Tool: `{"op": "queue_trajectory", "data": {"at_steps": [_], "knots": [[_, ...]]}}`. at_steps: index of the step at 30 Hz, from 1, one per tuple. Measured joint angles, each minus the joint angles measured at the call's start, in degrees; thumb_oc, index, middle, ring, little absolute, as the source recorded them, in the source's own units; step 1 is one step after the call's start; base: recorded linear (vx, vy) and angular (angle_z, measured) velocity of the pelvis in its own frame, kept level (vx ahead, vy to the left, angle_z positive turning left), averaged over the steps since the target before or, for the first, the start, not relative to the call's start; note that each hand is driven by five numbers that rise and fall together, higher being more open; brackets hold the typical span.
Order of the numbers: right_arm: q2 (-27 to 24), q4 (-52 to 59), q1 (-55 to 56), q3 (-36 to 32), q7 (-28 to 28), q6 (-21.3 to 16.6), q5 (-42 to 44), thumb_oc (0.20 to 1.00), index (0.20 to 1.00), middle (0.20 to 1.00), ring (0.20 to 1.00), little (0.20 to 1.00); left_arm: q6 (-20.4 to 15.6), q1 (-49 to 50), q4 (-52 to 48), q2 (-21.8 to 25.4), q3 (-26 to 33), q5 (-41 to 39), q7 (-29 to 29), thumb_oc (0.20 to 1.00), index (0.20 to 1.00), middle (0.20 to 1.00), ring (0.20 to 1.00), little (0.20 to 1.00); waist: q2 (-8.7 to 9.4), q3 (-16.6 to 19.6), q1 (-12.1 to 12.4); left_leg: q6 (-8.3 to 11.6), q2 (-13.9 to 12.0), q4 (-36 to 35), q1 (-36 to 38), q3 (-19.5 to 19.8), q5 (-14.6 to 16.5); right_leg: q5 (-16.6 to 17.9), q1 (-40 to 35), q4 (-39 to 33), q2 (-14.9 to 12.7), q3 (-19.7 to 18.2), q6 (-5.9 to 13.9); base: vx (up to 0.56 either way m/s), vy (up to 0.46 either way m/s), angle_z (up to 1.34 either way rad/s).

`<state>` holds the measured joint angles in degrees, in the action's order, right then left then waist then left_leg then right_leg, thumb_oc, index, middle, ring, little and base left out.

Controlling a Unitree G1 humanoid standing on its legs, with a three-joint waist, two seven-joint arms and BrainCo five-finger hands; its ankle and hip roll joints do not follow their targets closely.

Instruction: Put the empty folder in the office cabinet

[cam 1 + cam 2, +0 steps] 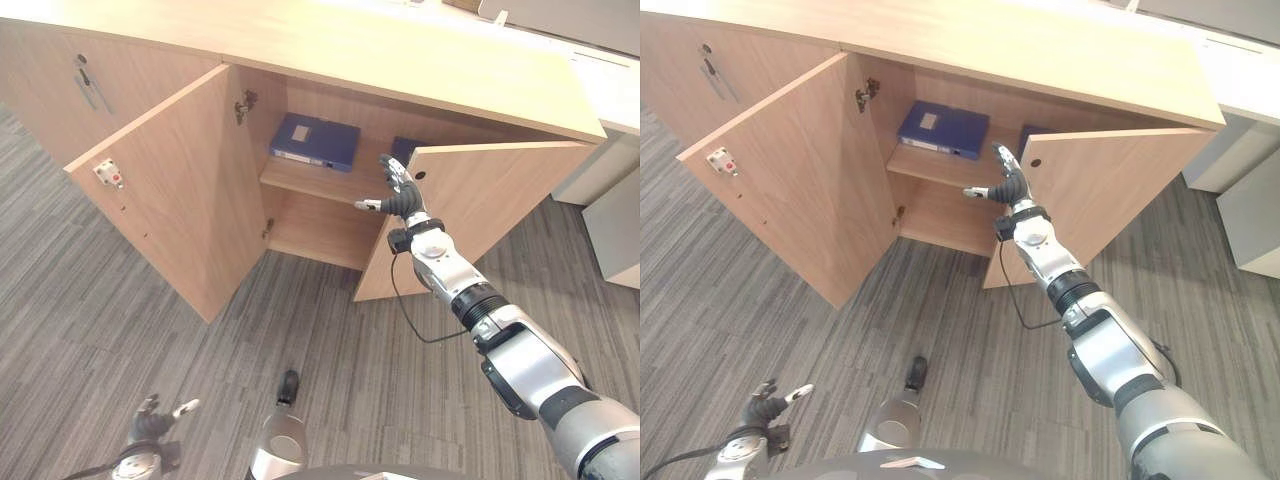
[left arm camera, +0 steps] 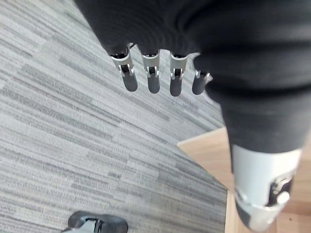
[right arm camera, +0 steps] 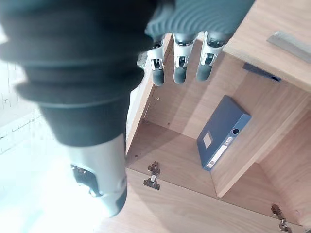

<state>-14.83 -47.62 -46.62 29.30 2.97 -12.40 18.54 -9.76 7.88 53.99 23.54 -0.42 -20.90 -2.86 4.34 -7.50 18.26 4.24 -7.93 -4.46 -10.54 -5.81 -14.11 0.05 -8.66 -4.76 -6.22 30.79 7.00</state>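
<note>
The left hand (image 1: 150,422) hangs low over the floor (image 1: 120,300), fingers loosely spread, empty; the right hand (image 1: 398,192) is raised at the right door's (image 1: 480,200) edge, fingers straight, holding nothing; the blue folder (image 1: 315,141) lies flat on the cabinet (image 1: 400,50) shelf (image 1: 310,180). Placing looks done; closing both doors likely remains, starting with a push on this one.

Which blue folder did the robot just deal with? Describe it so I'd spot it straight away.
I cannot tell which one it handled. The easiest to spot: find the long wooden cabinet with both doors swung open. On its upper shelf lies a blue folder, flat, with a pale label on top. The second blue folder beside it is mostly hidden behind the right door.
</note>
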Motion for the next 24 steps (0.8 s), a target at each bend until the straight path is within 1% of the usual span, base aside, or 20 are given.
{"op": "queue_trajectory", "data": {"at_steps": [1,2,4,7,9,10,11,12,13,14,15,16,17,18,19,20,21,22,23,24], "knots": [[-0.23,-0.28,3.12,0.05,0.06,0.17,-0.05,1.000,1.000,1.000,1.000,1.000,-0.01,0.67,-0.08,1.10,1.58,1.20,0.88,1.000,1.000,1.000,1.000,1.000,0.04,0.03,-0.07,0.01,0.05,0.00,0.92,-0.17,-0.01,0.00,-0.69,0.00,-0.07,-0.13,0.00,0.02,-0.053,-0.02],[-0.23,-0.28,3.12,0.05,0.06,0.17,-0.05,1.000,1.000,1.000,1.000,1.000,-0.01,0.67,-0.08,1.10,1.58,1.20,0.88,1.000,1.000,1.000,1.000,1.000,0.04,0.03,-0.07,0.01,0.05,0.00,0.92,-0.17,-0.01,0.00,-0.69,0.00,-0.07,-0.13,0.00,0.02,-0.055,-0.05],[-1.79,0.53,11.64,0.08,-0.02,0.27,-0.99,1.000,1.000,1.000,1.000,1.000,-0.21,1.46,-1.96,2.40,4.99,4.16,3.64,1.000,1.000,1.000,1.000,1.000,0.05,0.56,-0.25,-0.02,0.05,-0.02,2.11,-0.26,0.14,-0.32,-1.61,-0.05,-0.13,-0.21,-0.13,0.00,-0.109,-0.04],[-5.54,5.54,29.98,-1.19,-0.36,-0.48,-2.89,1.000,1.000,1.000,1.000,1.000,-1.50,5.52,-11.88,2.38,14.88,6.67,8.08,1.000,1.000,1.000,1.000,1.000,-0.19,0.57,-0.04,0.74,-0.55,0.01,3.46,-0.64,-0.32,-0.73,-2.90,-0.05,0.33,-0.34,-0.15,-0.03,-0.043,-0.03],[-6.28,3.85,39.50,-2.49,-0.80,-0.13,-3.94,1.000,1.000,1.000,1.000,1.000,-2.56,6.95,-13.51,2.09,17.39,7.72,11.81,1.000,1.000,1.000,1.000,1.000,-1.11,0.68,-0.69,0.62,-0.91,-0.01,4.77,-1.48,-0.01,-1.07,-3.88,-0.06,0.04,-0.41,-0.23,-0.06,0.097,-0.12],[-6.50,2.42,42.68,-2.51,-1.08,-0.18,-3.98,1.000,1.000,1.000,1.000,1.000,-2.82,7.67,-13.54,1.57,17.58,8.41,12.93,1.000,1.000,1.000,1.000,1.000,-2.22,0.43,-1.04,0.42,-1.21,-0.11,5.19,-2.27,0.39,-1.05,-3.94,-0.02,0.04,-0.68,-0.39,-0.05,0.122,-0.22],[-6.50,0.37,46.93,-2.65,-1.60,-0.16,-4.35,1.000,1.000,1.000,1.000,1.000,-3.01,8.22,-13.39,0.73,18.03,9.04,13.83,1.000,1.000,1.000,1.000,1.000,-2.39,0.49,-2.41,0.89,-1.68,-0.62,5.48,-3.00,1.44,-0.52,-3.87,-0.01,-0.40,-1.17,-1.27,-0.04,0.091,-0.17],[-6.50,0.37,46.93,-2.65,-1.60,-0.16,-4.35,1.000,1.000,1.000,1.000,1.000,-3.01,8.22,-13.39,0.73,18.03,9.04,13.83,1.000,1.000,1.000,1.000,1.000,-2.39,0.49,-2.41,0.89,-1.68,-0.62,5.48,-3.00,1.44,-0.52,-3.87,-0.01,-0.40,-1.17,-1.27,-0.03,0.074,-0.23],[-4.85,-1.45,51.41,-4.73,-2.43,-1.35,-6.09,1.000,1.000,1.000,1.000,1.000,-3.23,8.17,-12.80,0.34,18.84,10.09,15.38,1.000,1.000,1.000,1.000,1.000,-0.52,0.40,-2.17,2.66,-1.25,1.54,5.26,-3.55,3.28,-0.22,-2.88,0.37,-2.54,-1.01,-1.62,-0.04,0.144,-0.46],[-4.70,-3.34,55.71,-4.50,-2.91,0.18,-7.03,1.000,1.000,1.000,1.000,1.000,-3.64,7.74,-10.69,0.58,18.91,10.39,17.01,1.000,1.000,1.000,1.000,1.000,0.77,-0.07,-2.98,3.13,-2.30,7.74,4.98,-2.55,6.90,-0.14,-1.84,0.94,-4.93,-2.19,-1.67,-0.09,0.320,-0.48],[-5.38,-4.20,58.22,-4.55,-3.61,0.28,-8.14,1.000,1.000,1.000,1.000,1.000,-3.83,7.47,-9.74,0.59,18.76,10.96,17.75,1.000,1.000,1.000,1.000,1.000,0.72,-0.05,-4.62,5.55,-4.51,10.74,5.10,-1.71,8.68,0.31,-2.07,1.17,-5.81,-2.28,-1.15,-0.07,0.332,-0.17],[-6.18,-4.69,60.77,-5.27,-3.70,0.27,-8.85,1.000,1.000,1.000,1.000,1.000,-4.25,7.31,-9.45,0.59,18.52,11.52,18.12,1.000,1.000,1.000,1.000,1.000,-0.47,0.45,-7.24,6.27,-7.73,11.02,5.86,-1.48,8.85,0.87,-2.53,1.47,-5.73,-1.62,-0.30,-0.08,0.343,0.29],[-5.89,-4.94,64.18,-9.00,-4.16,-0.27,-9.68,1.000,1.000,1.000,1.000,1.000,-4.30,5.81,-9.42,0.75,18.65,12.71,19.39,1.000,1.000,1.000,1.000,1.000,-1.93,1.10,-9.48,8.00,-10.96,10.89,6.75,-1.13,8.70,0.62,-1.71,2.66,-5.78,-0.70,0.07,-0.05,0.251,0.41],[-6.33,-5.95,66.27,-12.00,-4.06,-0.14,-9.79,1.000,1.000,1.000,1.000,1.000,-4.66,5.23,-9.48,1.86,18.73,13.35,20.88,1.000,1.000,1.000,1.000,1.000,-2.79,1.85,-11.29,9.08,-12.91,8.23,8.13,-2.51,7.95,0.56,-1.31,2.69,-6.37,-0.32,1.19,-0.04,0.164,0.27],[-6.33,-5.95,66.27,-12.00,-4.06,-0.14,-9.79,1.000,1.000,1.000,1.000,1.000,-4.66,5.23,-9.48,1.86,18.73,13.35,20.88,1.000,1.000,1.000,1.000,1.000,-2.79,1.85,-11.29,9.08,-12.91,8.23,8.13,-2.51,7.95,0.56,-1.31,2.69,-6.37,-0.32,1.19,-0.04,0.182,0.20],[-8.45,-6.72,66.98,-12.07,-4.35,0.43,-10.66,1.000,1.000,1.000,1.000,1.000,-5.26,4.10,-9.00,2.90,18.74,13.43,22.23,1.000,1.000,1.000,1.000,1.000,-4.63,1.86,-13.28,8.81,-12.90,5.21,9.87,-2.34,6.02,2.21,-1.14,2.55,-6.74,-0.50,3.98,-0.03,0.209,0.33],[-8.43,-7.51,66.64,-12.21,-4.39,0.65,-10.77,1.000,1.000,1.000,1.000,1.000,-5.76,1.97,-8.70,4.51,19.09,13.47,22.67,1.000,1.000,1.000,1.000,1.000,-4.74,2.08,-15.05,11.29,-10.97,1.66,10.10,-3.30,8.14,3.39,-0.27,2.59,-8.69,-0.19,5.67,-0.03,0.362,0.34],[-6.10,-7.35,65.37,-12.01,-4.90,0.66,-11.08,1.000,1.000,1.000,1.000,1.000,-5.75,0.44,-8.26,7.73,19.53,13.49,22.95,1.000,1.000,1.000,1.000,1.000,-2.35,1.62,-15.33,9.70,-8.07,0.07,10.05,-4.26,6.55,5.79,1.37,2.52,-11.27,-0.33,5.15,-0.01,0.347,0.16],[-4.42,-6.99,64.35,-12.14,-4.92,0.53,-11.29,1.000,1.000,1.000,1.000,1.000,-5.67,-0.79,-7.66,10.26,19.85,13.55,23.27,1.000,1.000,1.000,1.000,1.000,-0.73,1.48,-15.60,8.97,-6.97,0.09,10.08,-4.95,6.67,8.36,2.18,2.57,-12.30,-0.44,3.97,-0.02,0.304,-0.11],[-3.21,-6.35,64.16,-13.11,-4.90,-0.44,-11.32,1.000,1.000,1.000,1.000,1.000,-5.59,-1.69,-6.31,12.00,20.02,13.81,23.61,1.000,1.000,1.000,1.000,1.000,-0.28,1.68,-15.70,8.32,-6.36,0.03,10.35,-5.05,6.87,11.13,2.49,3.00,-12.92,-1.22,2.73,-0.04,0.229,-0.13]]}}
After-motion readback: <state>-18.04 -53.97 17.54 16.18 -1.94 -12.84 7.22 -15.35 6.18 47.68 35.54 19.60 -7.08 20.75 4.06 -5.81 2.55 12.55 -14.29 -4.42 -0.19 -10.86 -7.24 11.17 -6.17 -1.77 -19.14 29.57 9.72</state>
